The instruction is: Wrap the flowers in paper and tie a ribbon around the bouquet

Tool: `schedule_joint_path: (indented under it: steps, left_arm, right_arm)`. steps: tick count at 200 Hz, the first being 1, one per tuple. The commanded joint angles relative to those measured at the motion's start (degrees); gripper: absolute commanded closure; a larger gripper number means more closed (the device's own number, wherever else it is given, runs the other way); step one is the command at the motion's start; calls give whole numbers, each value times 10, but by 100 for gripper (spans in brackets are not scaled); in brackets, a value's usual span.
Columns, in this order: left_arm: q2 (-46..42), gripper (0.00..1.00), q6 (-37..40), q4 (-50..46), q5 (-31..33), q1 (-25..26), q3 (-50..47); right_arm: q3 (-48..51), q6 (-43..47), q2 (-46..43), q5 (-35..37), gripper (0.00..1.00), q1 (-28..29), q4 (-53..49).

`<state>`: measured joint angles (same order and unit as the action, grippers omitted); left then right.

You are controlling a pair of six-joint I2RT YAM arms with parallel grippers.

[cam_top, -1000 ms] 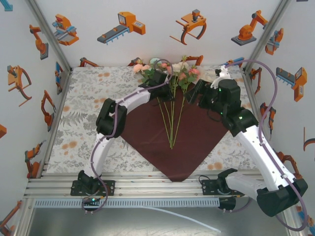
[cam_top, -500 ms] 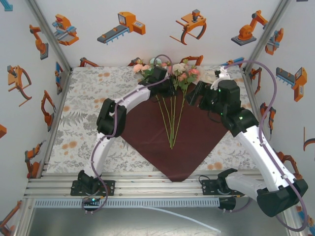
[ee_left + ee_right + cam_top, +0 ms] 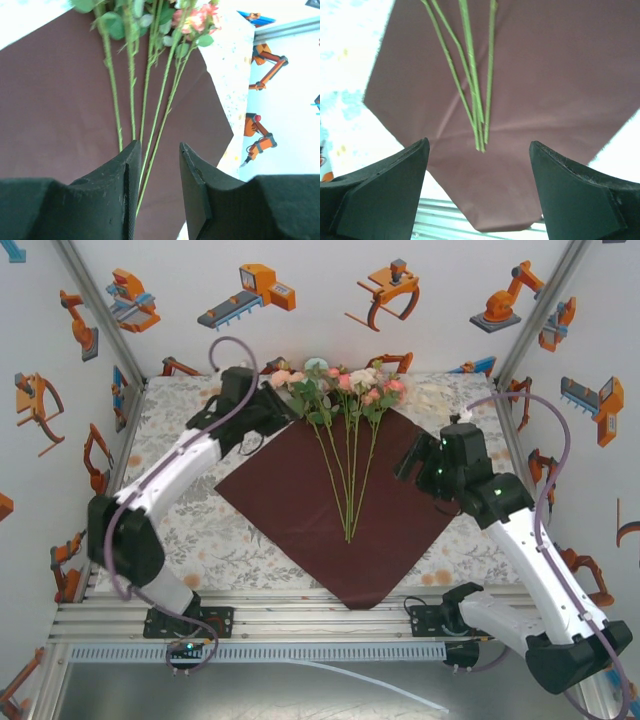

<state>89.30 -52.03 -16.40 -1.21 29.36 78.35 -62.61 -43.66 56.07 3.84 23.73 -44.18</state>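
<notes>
**Reporter:** How far along is the bouquet?

**Photographer:** Barely begun. The large dark red paper sheet [image 3: 290,505] lies flat as a diamond in the middle of the leaf-printed tablecloth [image 3: 170,465]. The long green-stemmed roses with pink, peach and cream blooms [image 3: 348,465] rest on it unwrapped, blooms at 12 o'clock and cut ends towards 6.

**Reporter:** And the grippers?

**Photographer:** The left gripper [image 3: 160,150] hovers off the paper's 11 o'clock edge, jaws parted a little, holding nothing. The right gripper [image 3: 477,145] hangs over the 2 o'clock side, jaws wide and empty.

**Reporter:** What is left?

**Photographer:** By the look of it, everything: folding the paper round the stems, then tying. A pale cream heap [image 3: 432,397] at 1 o'clock may be the ribbon, but it is too small to be sure.
</notes>
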Motion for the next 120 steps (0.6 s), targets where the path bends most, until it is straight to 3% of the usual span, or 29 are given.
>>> schedule_joint_path:
  steps: [1, 29, 55, 80, 94, 120]
  left_arm:
    - [-58, 61, -103, -123, 18, 10, -82]
    - [-143, 57, -212, -153, 1, 16, -207]
    - [-203, 47, -271, -160, -5, 28, -308]
    - [-202, 37, -266, -132, -31, 38, -365]
    - [-185, 36, -255, -104, -50, 43, -378]
    - [-158, 36, -233, -115, -16, 70, -367]
  right_arm:
    - [49, -39, -19, 19, 26, 2, -64]
    - [109, -49, -13, 13, 26, 1, -65]
    - [154, -50, 7, 18, 25, -1, -60]
    - [207, -43, 14, 15, 25, -14, -28]
    - [238, -42, 5, -4, 25, -33, -8]
    - [274, -42, -25, -29, 25, -68, 12]
